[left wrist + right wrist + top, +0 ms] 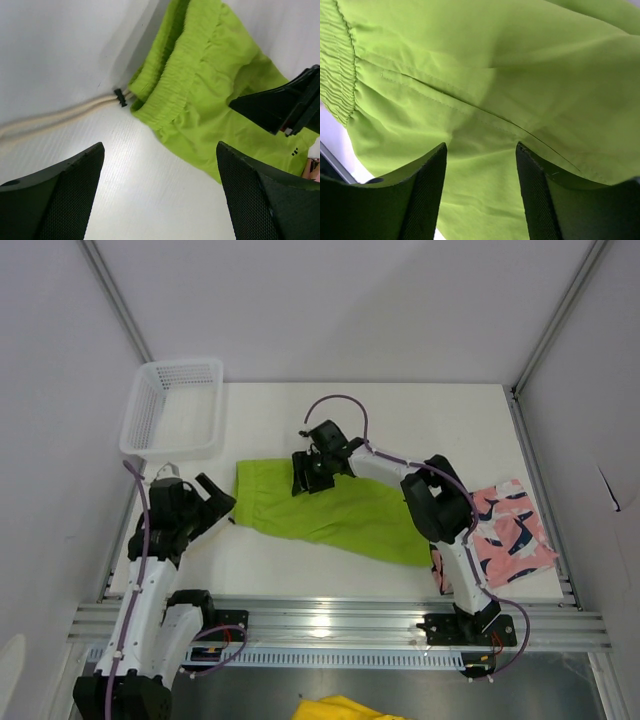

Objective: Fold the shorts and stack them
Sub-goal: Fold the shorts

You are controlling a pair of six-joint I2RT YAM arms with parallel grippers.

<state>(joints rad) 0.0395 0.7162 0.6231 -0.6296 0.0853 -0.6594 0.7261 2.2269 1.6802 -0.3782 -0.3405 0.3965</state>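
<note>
Two shorts are lying out: one lime green pair (345, 515) and one pink printed pair (512, 530). One white mesh basket (180, 365) is sitting nearby, and two grippers, the left gripper (218, 502) and the right gripper (310, 483), are showing.

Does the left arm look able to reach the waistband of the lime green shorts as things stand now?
Probably yes. The left tool is open and close beside the waistband of the lime green shorts, with nothing lying between. The right tool is farther along the fabric, out of the way.

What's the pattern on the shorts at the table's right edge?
The pink shorts carry a navy-and-white print, clearest in the top external view.
</note>
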